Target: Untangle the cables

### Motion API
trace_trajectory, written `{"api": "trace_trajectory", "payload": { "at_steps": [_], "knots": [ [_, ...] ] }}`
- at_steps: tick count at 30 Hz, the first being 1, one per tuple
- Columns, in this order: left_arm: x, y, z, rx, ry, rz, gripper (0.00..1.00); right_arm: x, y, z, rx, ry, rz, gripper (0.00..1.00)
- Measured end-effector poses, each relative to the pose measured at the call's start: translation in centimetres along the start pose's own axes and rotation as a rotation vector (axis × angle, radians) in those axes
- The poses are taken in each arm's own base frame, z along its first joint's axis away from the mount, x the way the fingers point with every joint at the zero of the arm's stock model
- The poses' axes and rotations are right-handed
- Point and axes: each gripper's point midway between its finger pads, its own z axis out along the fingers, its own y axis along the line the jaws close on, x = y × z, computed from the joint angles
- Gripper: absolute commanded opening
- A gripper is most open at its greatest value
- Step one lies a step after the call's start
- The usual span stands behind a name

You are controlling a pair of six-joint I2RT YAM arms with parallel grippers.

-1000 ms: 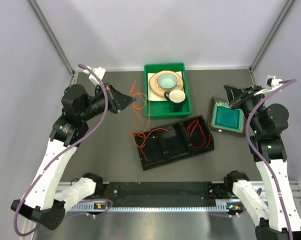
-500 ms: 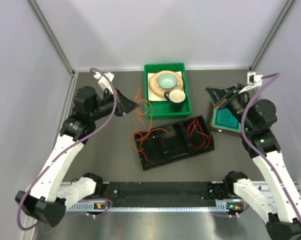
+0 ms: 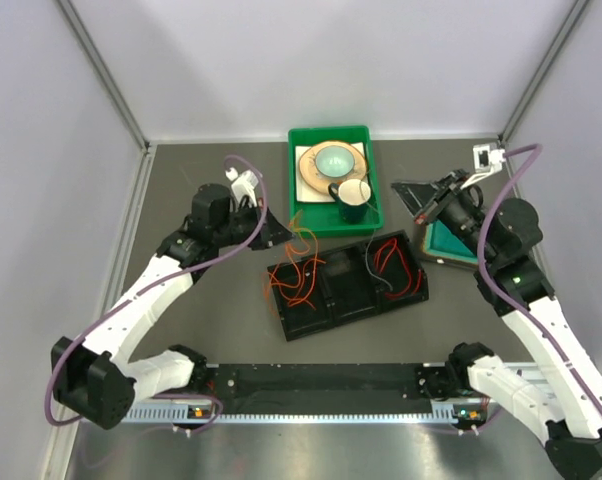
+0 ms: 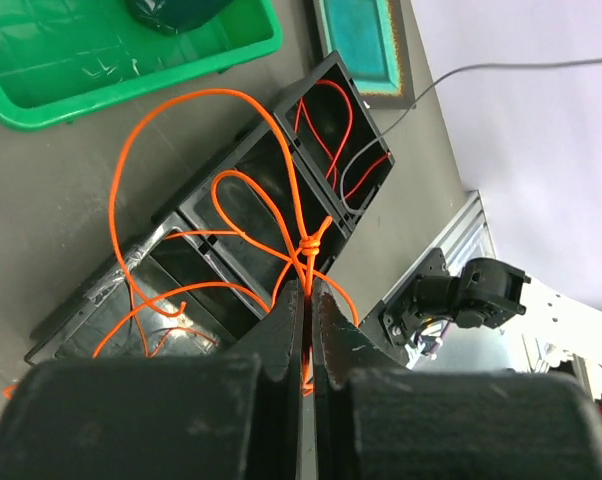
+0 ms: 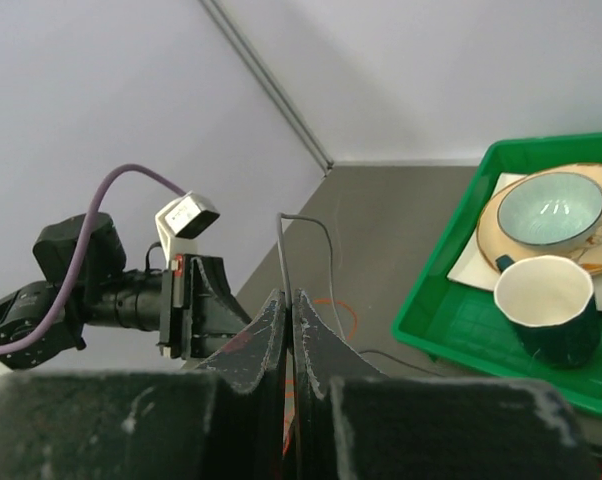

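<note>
Dark grey table [image 3: 201, 330]. Left gripper [image 4: 303, 287] pinches the orange cable [image 4: 226, 92], knot [image 4: 311, 240] just beyond its tips. The loops lie in the tray [image 3: 346, 290], frame centre. Right gripper [image 5: 286, 300] pinches the grey cable [image 5: 280, 250], upper right.

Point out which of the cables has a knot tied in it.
The orange cable: a small knot sits just above the left gripper's shut fingertips. The red cable and grey cable show no visible knot.

Green bin [image 3: 328, 131] holds mug [image 3: 353, 197]; black organiser [image 3: 341, 287]; teal, perhaps dish [image 3: 447, 240].
</note>
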Motion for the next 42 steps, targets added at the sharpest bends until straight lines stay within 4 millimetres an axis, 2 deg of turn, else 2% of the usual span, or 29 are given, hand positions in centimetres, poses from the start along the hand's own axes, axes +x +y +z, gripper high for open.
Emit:
{"api": "trace_trajectory", "payload": {
  "at_steps": [5,10,17,20,24,29,35,38,42],
  "knots": [
    [-0.4,-0.3,0.0,-0.008,-0.012,0.009,0.00,2.1,0.5,1.2,-0.018,0.059,0.031,0.00],
    [-3.1,-3.4,-1.7,0.041,-0.084,0.057,0.00,5.0,1.4,2.4,-0.045,0.140,0.053,0.00],
    [-6.2,-8.5,-5.5,0.141,-0.206,0.132,0.00,5.4,1.0,2.7,-0.027,0.139,0.063,0.00],
    [-6.7,-9.5,-6.1,0.164,-0.225,0.139,0.00,5.7,1.6,2.8,-0.042,0.142,0.063,0.00],
    [-6.8,-9.8,-6.2,0.175,-0.225,0.137,0.00,6.4,1.7,3.3,-0.040,0.153,0.062,0.00],
    [-6.7,-9.9,-6.1,0.179,-0.219,0.134,0.00,8.3,-0.7,3.6,0.031,0.165,0.045,0.00],
    [-6.7,-9.8,-6.0,0.178,-0.218,0.133,0.00,15.6,-6.5,2.7,0.186,0.311,0.045,0.00],
    [-6.7,-9.8,-6.0,0.179,-0.219,0.133,0.00,18.4,-8.3,1.9,0.236,0.374,0.048,0.00],
    [-6.9,-9.7,-5.7,0.179,-0.219,0.133,0.00,20.9,-10.1,1.3,0.280,0.432,0.042,0.00]
  ]
}}
